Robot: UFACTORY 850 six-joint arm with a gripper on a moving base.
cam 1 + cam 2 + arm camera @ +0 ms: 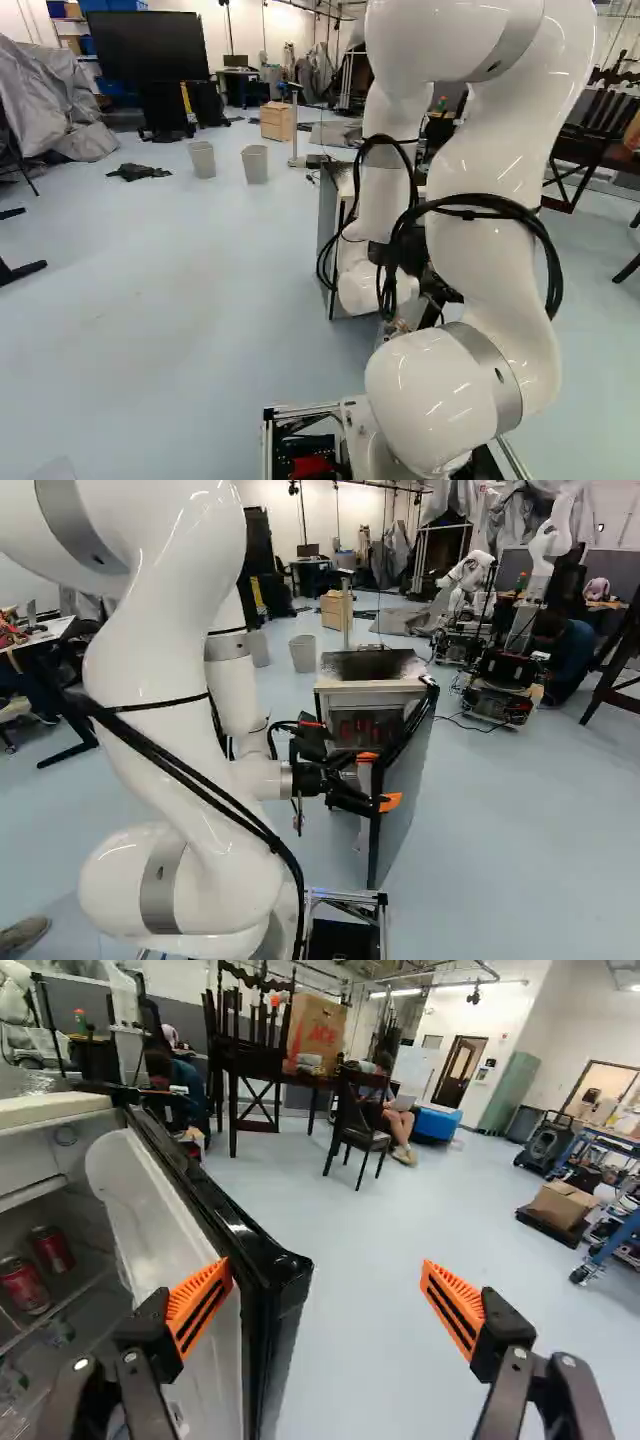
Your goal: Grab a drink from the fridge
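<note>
In the right base view the gripper [380,780] stands open at the edge of the fridge door [408,770]. The fridge [328,702] is open, with red cans [366,726] inside. Seen from the wrist, the gripper [328,1285] has its fingers wide apart. The door's black edge [262,1250] comes between them, close beside one orange pad [200,1305]; the other finger is over the floor. Behind the white inner side of the door [150,1220], one red can [22,1285] and another [52,1248] rest on a shelf. The fridge's lower inside is partly hidden by the gripper.
Another robot [498,670] stands beyond the fridge to the right in the right base view. Two grey bins [202,159], a wooden cabinet [276,121] and a large screen [148,46] are farther back. Dark chairs [358,1125] stand beyond the door in the wrist view.
</note>
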